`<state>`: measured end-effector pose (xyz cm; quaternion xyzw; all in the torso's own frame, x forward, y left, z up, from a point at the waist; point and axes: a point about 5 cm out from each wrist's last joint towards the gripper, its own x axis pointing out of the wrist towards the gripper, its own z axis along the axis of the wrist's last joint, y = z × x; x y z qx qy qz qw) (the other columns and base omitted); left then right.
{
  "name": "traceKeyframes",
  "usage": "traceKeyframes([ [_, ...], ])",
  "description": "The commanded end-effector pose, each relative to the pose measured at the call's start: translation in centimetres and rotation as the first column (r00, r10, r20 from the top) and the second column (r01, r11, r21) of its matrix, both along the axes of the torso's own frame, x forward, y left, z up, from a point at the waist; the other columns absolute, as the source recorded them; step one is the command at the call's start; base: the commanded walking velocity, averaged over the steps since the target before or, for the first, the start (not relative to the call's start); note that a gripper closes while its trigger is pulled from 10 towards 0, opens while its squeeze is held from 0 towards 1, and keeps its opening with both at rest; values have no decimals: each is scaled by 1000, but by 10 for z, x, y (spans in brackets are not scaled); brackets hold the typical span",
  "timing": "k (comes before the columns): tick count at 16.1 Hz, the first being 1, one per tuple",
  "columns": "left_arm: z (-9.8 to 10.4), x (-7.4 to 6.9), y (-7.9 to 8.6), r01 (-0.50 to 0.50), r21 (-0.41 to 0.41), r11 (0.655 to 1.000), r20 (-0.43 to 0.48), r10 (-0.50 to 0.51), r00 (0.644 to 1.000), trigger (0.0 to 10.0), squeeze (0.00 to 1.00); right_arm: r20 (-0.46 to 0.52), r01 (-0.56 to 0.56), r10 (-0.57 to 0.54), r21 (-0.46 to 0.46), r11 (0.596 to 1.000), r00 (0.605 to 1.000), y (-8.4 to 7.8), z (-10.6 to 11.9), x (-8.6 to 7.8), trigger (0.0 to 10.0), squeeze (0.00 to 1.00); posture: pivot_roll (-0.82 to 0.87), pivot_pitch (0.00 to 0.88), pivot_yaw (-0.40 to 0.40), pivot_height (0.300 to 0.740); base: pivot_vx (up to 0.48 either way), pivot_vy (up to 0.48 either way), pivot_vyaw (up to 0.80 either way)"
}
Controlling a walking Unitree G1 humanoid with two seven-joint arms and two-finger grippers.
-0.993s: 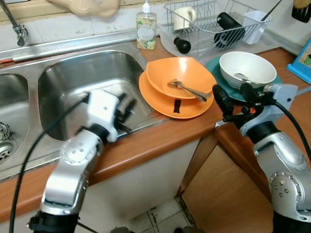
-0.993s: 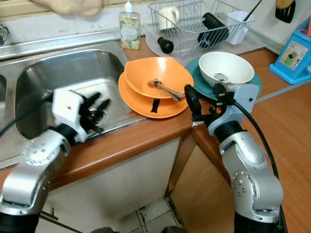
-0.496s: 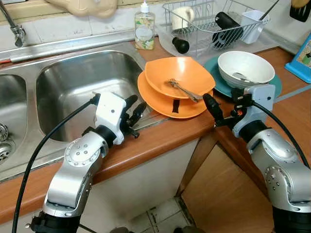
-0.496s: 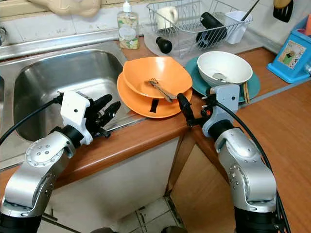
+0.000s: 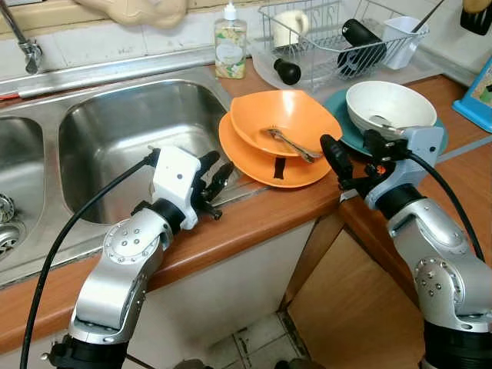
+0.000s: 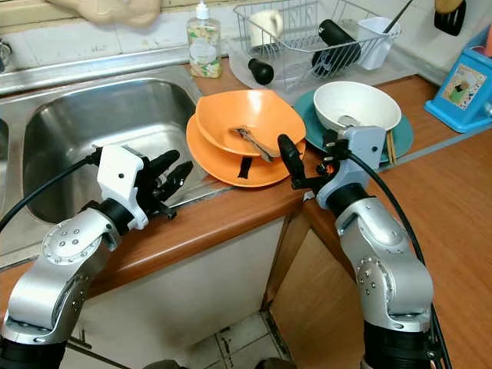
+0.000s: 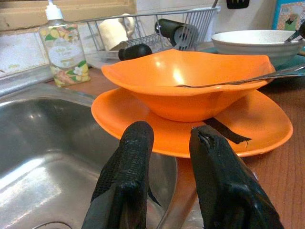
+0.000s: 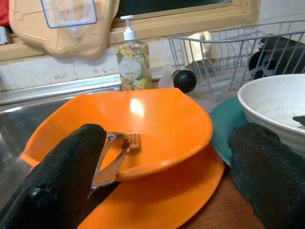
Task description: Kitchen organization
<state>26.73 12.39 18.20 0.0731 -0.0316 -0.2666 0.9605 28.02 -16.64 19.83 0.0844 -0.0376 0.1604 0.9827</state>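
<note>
While both claws hover released, left claw (image 5: 215, 173) by the sink (image 5: 115, 131), right claw (image 8: 167, 176) faces the orange bowl (image 5: 286, 123) holding cutlery (image 5: 292, 142) on the surface; I judge approach, next close on the bowl rim.

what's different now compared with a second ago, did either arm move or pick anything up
Both tools moved in toward the orange bowl and neither took hold of anything. The left tool slid level from above the sink to its right rim. The right tool shifted left to the counter edge by the orange plate, fingers spread wide. Dishes, fork and rack stayed put.
</note>
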Motion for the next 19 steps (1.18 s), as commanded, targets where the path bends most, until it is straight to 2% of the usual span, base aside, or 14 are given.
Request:
traceKeyframes([
  [1, 3, -3, -4, 30, 5, 1000, 9, -30, 1000, 10000, 0, 32, -15, 15, 4, 1000, 999, 1, 6, -2, 10000, 0, -50, 46, 0, 740, 0, 0, 0],
  [7, -1, -13, -13, 147, 19, 989, -34, -147, 989, 10000, 0, -36, -58, 55, -75, 995, 998, 7, -8, 0, 10000, 0, -43, 49, 3, 740, 0, 0, 0],
  [10, -1, -14, -15, 163, 18, 986, -37, -162, 986, 10000, 0, -42, -44, 41, -88, 995, 998, 5, -10, 3, 10000, 0, -41, 48, 3, 740, 0, 0, 0],
  [12, 0, -14, -15, 167, 21, 986, -37, -166, 985, 10000, 0, -46, 9, -13, -95, 995, 999, 0, -10, 8, 10000, 0, -41, 46, 5, 740, 0, 0, 0],
  [17, 0, -14, -17, 173, 30, 985, -35, -172, 985, 10000, 0, -45, 13, -17, -81, 997, 999, -1, -10, 14, 9922, 0, -39, 45, 4, 740, 0, 0, 0],
  [18, 1, -14, -17, 174, 29, 984, -33, -173, 984, 10000, 0, -43, 4, -8, -74, 997, 999, 0, -10, 15, 7647, 0, -39, 45, 4, 740, 0, 0, 0],
  [19, 1, -14, -18, 177, 28, 984, -33, -176, 984, 10000, 0, -36, -19, 17, -67, 998, 999, 2, -9, 15, 1922, 0, -38, 43, 5, 740, 0, 0, 0],
])
